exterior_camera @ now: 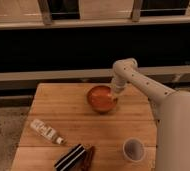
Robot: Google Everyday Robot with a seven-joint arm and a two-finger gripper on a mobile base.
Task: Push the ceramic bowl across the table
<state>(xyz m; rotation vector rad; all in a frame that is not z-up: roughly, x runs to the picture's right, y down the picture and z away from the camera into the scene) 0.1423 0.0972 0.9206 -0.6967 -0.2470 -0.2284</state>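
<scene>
The orange-red ceramic bowl [101, 98] sits on the light wooden table [58, 105], right of centre in the far half. My gripper [116, 93] hangs from the white arm [138, 80] that reaches in from the right. It is down at the bowl's right rim, touching or very close to it. The contact point is hidden by the wrist.
A small clear bottle [46, 131] lies at the near left. A dark striped flat object [70, 157] and a brown item [88, 156] lie at the near edge. A white cup [133, 149] stands near right. My white body [180, 130] fills the right side. A dark ledge and railing run behind.
</scene>
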